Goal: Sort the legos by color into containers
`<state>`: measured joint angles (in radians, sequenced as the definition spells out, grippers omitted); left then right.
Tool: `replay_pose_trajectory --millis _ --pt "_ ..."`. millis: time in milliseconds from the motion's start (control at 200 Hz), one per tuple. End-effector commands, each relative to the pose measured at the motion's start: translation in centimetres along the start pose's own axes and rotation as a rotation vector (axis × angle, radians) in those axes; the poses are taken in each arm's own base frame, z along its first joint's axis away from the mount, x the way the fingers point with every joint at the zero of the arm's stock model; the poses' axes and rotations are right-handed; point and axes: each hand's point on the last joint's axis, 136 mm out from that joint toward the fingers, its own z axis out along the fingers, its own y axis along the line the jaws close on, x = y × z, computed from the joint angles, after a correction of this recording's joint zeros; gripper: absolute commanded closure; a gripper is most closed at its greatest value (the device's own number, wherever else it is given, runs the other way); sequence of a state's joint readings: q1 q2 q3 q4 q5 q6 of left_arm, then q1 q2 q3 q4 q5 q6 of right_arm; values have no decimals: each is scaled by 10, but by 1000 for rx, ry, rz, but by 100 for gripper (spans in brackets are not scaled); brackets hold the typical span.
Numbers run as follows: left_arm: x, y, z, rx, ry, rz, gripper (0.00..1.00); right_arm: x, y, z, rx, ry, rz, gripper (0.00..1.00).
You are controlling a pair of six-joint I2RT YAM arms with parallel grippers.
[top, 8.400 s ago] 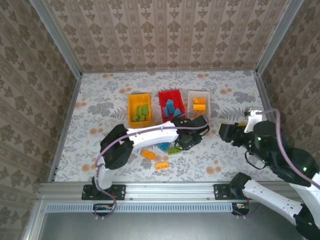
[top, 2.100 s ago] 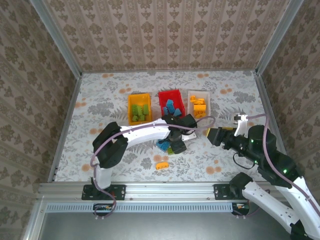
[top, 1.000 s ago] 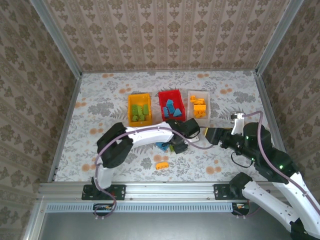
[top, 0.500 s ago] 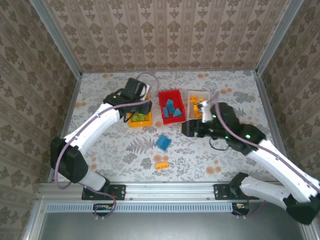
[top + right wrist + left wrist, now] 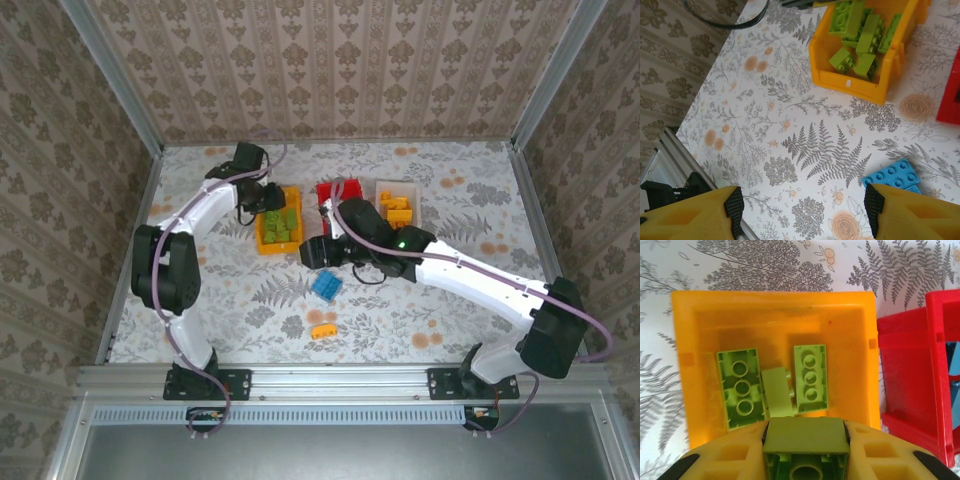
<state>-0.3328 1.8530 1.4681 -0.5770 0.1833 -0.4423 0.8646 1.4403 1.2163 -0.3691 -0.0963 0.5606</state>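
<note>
My left gripper [image 5: 806, 447] is shut on a green lego [image 5: 805, 434] and hangs over the yellow-orange bin [image 5: 860, 360], where five more green legos [image 5: 740, 388] lie. From the top, that gripper [image 5: 266, 197] is at the bin's [image 5: 262, 243] back left. My right gripper [image 5: 804, 205] stands open over bare table, nothing between its fingers; a blue lego [image 5: 890, 175] lies just by its right finger. Seen from above, the right gripper [image 5: 312, 252] is behind the blue lego [image 5: 326, 286]. An orange lego [image 5: 322, 330] lies nearer the front.
The red bin [image 5: 331, 190] is partly hidden by my right arm. The white bin [image 5: 381, 208] holds orange legos [image 5: 399, 212]. In the right wrist view the yellow-orange bin [image 5: 860, 82] with green legos is ahead, the red bin's corner [image 5: 952, 102] at right.
My right arm has swung left, from in front of the white bin to in front of the yellow-orange and red bins. The left gripper moved well left and back, over the yellow-orange bin.
</note>
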Motion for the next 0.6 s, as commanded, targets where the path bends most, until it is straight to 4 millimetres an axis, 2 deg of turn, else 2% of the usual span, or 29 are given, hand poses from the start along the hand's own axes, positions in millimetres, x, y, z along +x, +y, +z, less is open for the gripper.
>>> replay_pose_trajectory --millis 0,80,275,385,405,595 --pt "-17 -19 1 92 -25 -38 76 -10 6 -2 -4 -52 4 32" --pt "-17 -17 8 85 -12 -49 73 -4 2 -1 2 -44 11 32" --pt "-11 -12 15 71 8 -54 58 9 -5 -4 15 -22 18 31" --pt "-14 -16 7 81 -4 -50 53 22 -13 -1 40 17 5 30" --pt "-14 -17 5 83 -7 -47 53 18 -10 -10 29 -1 0 30" --pt "-19 -21 -19 91 -46 -39 52 35 -20 -21 59 34 -19 30"
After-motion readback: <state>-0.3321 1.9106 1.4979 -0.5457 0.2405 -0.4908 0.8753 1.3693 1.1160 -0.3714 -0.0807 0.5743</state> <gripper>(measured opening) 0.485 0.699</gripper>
